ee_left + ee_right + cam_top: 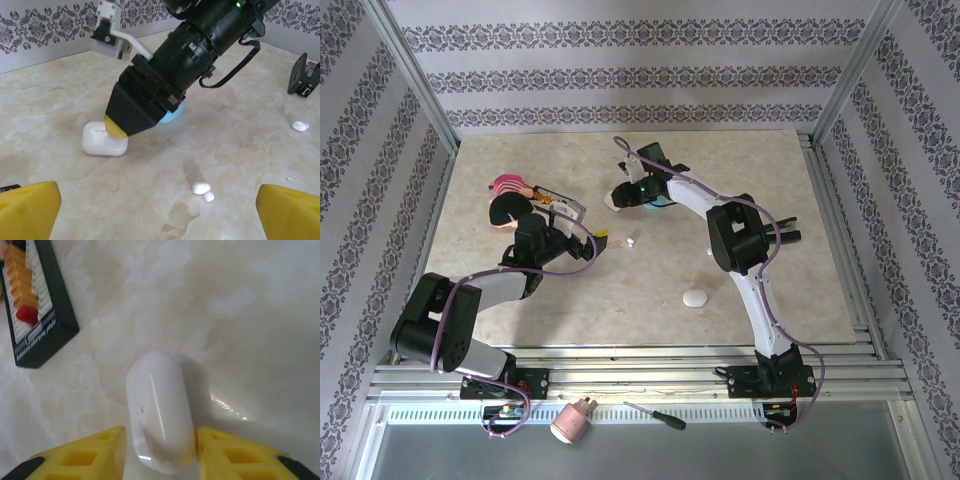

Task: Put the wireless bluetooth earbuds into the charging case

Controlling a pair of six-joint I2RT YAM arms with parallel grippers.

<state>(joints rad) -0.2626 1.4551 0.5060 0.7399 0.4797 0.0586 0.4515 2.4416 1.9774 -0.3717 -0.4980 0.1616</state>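
A white charging case (160, 410) lies closed on the marble table (740, 170), between the yellow fingers (82, 455) of my right gripper (160, 436). These stand open, with a thin gap on the left side. From the left wrist view, the right gripper (116, 131) hangs over that case (102, 142), with a blue case (172, 115) behind it. Two white earbuds (201, 188) lie together on the bare table, ahead of my left gripper (157, 215), which is wide open and holds nothing. From above, the earbuds (631, 241) sit just right of the left gripper (592, 236).
A white oval case (695, 298) lies alone at the near middle. A black frame with orange beads (35, 315) and a pink object (509, 185) sit at the far left. Another small white piece (300, 126) lies to the right. A screwdriver (655, 416) rests below the table edge.
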